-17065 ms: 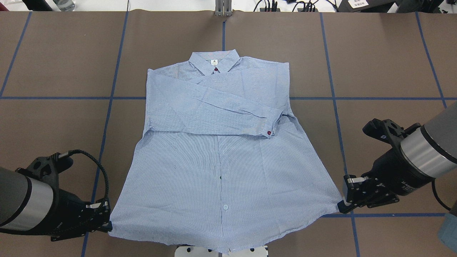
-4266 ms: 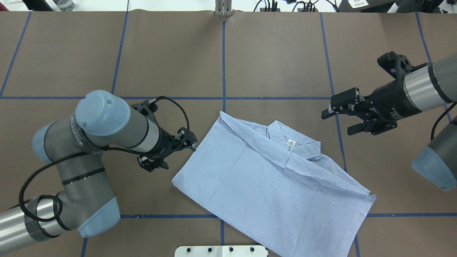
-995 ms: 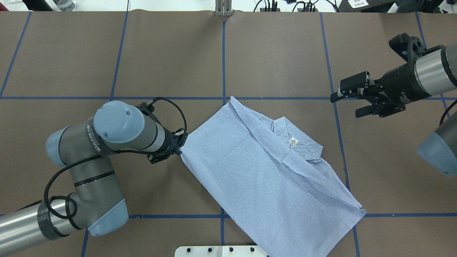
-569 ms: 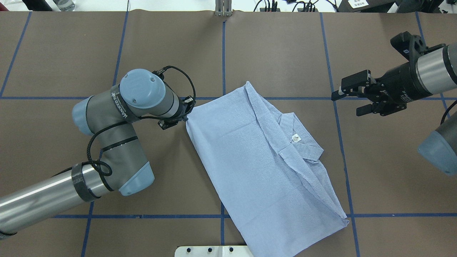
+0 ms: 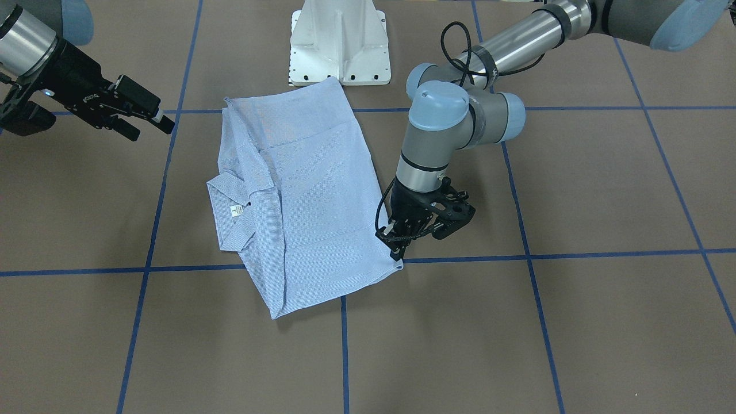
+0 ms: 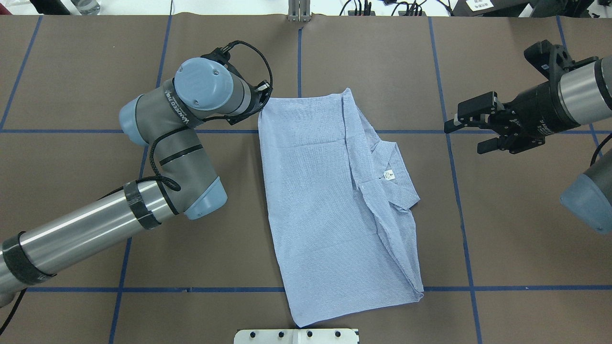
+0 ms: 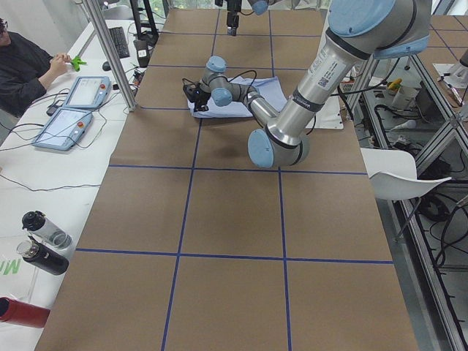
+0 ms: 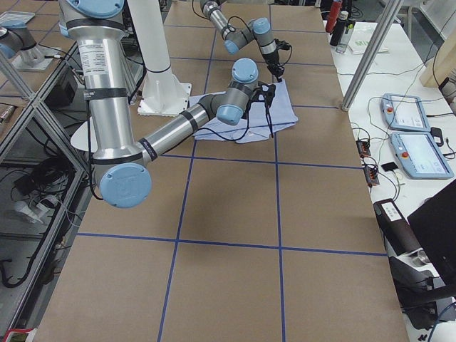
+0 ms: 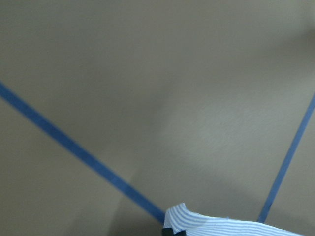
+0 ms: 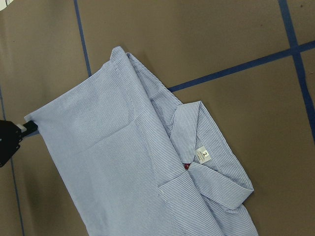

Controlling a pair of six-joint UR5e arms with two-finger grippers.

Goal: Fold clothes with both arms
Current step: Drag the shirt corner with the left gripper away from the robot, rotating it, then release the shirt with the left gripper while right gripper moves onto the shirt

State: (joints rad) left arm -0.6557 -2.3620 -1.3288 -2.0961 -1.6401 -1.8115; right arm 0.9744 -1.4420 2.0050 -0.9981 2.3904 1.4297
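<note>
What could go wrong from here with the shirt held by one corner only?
1. The left gripper pinches just one corner of the shirt, while the right gripper hangs open, apart from it; a pull from that corner could skew the fold or peel the layers apart.
2. The collar sticks out beside the folded-over layer, so a next fold may trap it crooked.
3. The near hem lies at the pedestal base and might snag there.

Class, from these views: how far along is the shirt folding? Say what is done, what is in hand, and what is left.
Done: the shirt lies folded into a long panel. In hand: the left gripper pinches one corner. Left: probably a crosswise fold; the right gripper hangs open, apart from the cloth.
</note>
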